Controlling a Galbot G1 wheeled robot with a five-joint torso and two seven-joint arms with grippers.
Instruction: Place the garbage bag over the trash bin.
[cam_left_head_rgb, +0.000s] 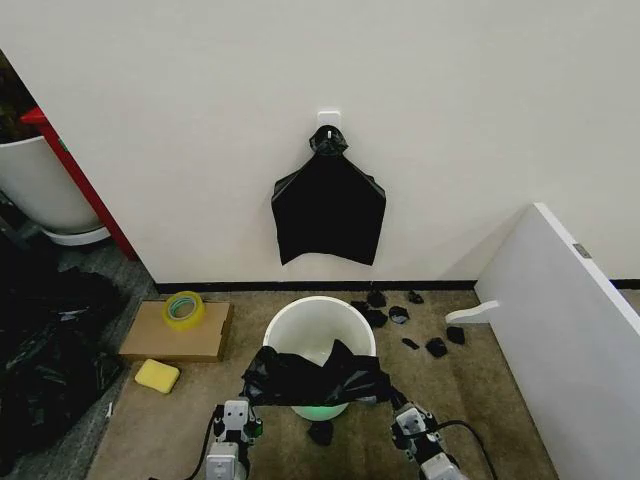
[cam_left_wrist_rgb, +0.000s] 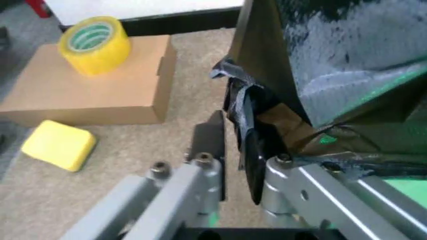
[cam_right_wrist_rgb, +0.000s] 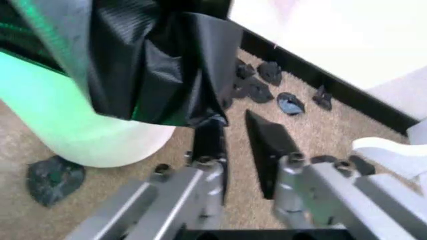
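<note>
Fingers (cam_left_wrist_rgb: 250, 150) of the left gripper (cam_left_head_rgb: 232, 415) are letting go of the crinkled black plastic garbage bag (cam_left_head_rgb: 315, 378); right gripper (cam_right_wrist_rgb: 240, 145) fingers stand released beside it. Draping over the round cream-white trash bin (cam_left_head_rgb: 300, 320) is under way; next, stretch the mouth around the rim.

You have a tan carpet floor (cam_left_head_rgb: 200, 420) with the trash bin (cam_left_head_rgb: 318, 325) standing on it near the wall. To its left lie a flat cardboard box (cam_left_head_rgb: 178, 333) and a yellow sponge (cam_left_head_rgb: 157, 376); to its right, small black scraps (cam_left_head_rgb: 436, 347) are scattered.
</note>
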